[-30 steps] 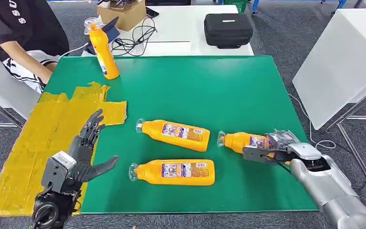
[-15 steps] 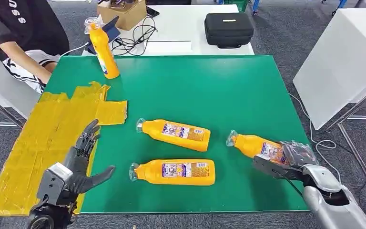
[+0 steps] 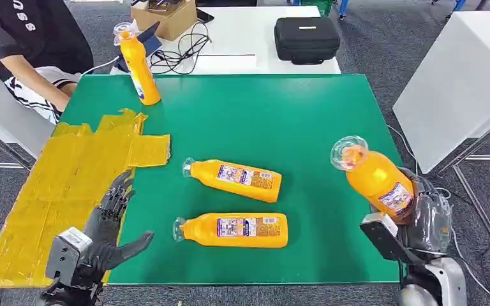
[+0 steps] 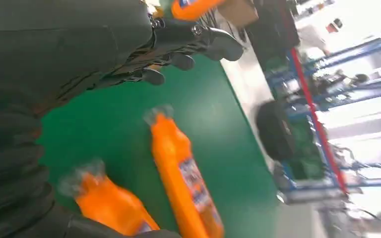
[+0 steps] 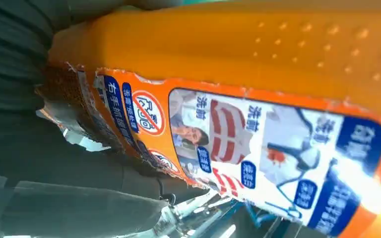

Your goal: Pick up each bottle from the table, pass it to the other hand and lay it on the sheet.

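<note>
The right robot hand point(image 3: 415, 220) grips an orange bottle point(image 3: 376, 175) by its lower body, holding it tilted with the clear cap pointing up and away, lifted off the green desk point(image 3: 281, 121) near the right edge. A second ago this bottle lay flat under that hand. The left robot hand point(image 3: 105, 229) hovers with fingers spread and empty over the edge of the yellow sheet point(image 3: 57, 185), slightly lower than before. Two bottles point(image 3: 233, 178) lie mid-desk; another standing bottle point(image 3: 137, 64) is at the far corner
</note>
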Robot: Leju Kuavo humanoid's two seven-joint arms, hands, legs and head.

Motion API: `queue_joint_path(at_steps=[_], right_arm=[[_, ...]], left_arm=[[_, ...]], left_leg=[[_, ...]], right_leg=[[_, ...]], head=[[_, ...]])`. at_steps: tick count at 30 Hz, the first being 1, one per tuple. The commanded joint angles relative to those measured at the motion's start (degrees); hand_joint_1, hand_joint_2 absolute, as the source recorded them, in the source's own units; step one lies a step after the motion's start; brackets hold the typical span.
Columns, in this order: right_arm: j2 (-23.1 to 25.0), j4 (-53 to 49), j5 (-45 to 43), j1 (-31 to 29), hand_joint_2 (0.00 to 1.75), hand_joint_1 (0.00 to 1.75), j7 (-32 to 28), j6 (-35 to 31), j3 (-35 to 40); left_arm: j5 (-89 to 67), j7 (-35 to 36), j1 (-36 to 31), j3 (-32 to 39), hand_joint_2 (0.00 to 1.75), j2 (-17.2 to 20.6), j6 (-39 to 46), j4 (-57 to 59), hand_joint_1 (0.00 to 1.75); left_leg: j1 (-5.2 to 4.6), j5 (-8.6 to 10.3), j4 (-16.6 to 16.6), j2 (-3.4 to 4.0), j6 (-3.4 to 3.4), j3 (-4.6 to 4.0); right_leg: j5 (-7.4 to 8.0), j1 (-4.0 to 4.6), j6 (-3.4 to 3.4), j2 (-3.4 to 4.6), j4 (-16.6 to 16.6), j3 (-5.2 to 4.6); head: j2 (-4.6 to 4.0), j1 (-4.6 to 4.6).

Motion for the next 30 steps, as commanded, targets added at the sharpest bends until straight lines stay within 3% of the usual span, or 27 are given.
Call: queue_joint_path(at_steps=[1,3,6,9,18,22,30], right_arm=[[5.4,-0.2,-4.9,-0.2,1.75,1.75,-5.7,-3.4,1.8],[5.2,1.7,-6.9,-1.2,1.75,1.75,-8.4,-5.1,5.7],[2.2,6.5,-17.3,-5.2,1.75,1.75,-15.6,-7.5,11.7],[2.0,7.2,-23.5,-6.7,1.75,1.75,-20.3,-4.7,15.1],[6.8,8.8,-23.7,-13.2,1.75,1.75,-21.6,1.2,25.8],[8.6,9.4,-22.6,-14.8,1.75,1.75,-19.7,3.6,28.4],[8.1,12.1,-24.3,-17.7,1.75,1.75,-19.0,7.4,31.5]], left_arm=[[4.8,0.1,-1.7,-6.8,1.75,2.7,-2.7,0.2,0.00],[7.1,0.1,-2.0,-9.4,1.75,3.0,-4.7,-0.8,0.00],[9.0,0.2,-4.6,-13.1,1.75,3.9,-7.2,0.0,0.00],[9.7,-0.1,-8.0,-16.1,1.75,5.7,-7.8,1.8,0.00],[12.7,0.7,-18.1,-23.7,1.75,8.7,-5.2,3.0,0.00],[12.8,0.3,-18.3,-24.6,1.75,8.9,-4.5,2.6,0.00],[11.5,0.3,-18.5,-25.1,1.75,8.1,-3.0,2.0,0.00]], left_leg=[[0.00,-0.02,0.0,0.11,-0.02,0.10],[0.04,-0.08,0.0,0.17,-0.05,0.22],[0.03,-0.07,0.0,0.29,-0.05,0.25],[0.01,-0.07,-0.1,0.32,-0.07,0.36],[0.01,0.02,0.0,0.19,-0.08,0.20],[0.01,0.02,0.0,0.25,-0.05,0.21],[0.01,0.00,0.0,0.29,-0.04,0.22]], right_leg=[[0.00,0.00,0.05,0.03,0.0,0.10],[-0.02,0.03,0.08,0.03,-0.1,0.24],[0.00,0.00,0.07,0.12,-0.1,0.25],[0.01,-0.02,0.09,0.13,-0.1,0.37],[0.03,0.01,0.04,0.05,0.0,0.18],[0.05,0.01,0.03,0.14,0.0,0.16],[0.03,0.00,0.08,0.12,0.0,0.21]], head=[[0.00,0.04],[0.00,0.04],[0.00,0.02],[0.00,0.02],[0.00,0.00],[0.00,0.00],[0.00,0.02]])
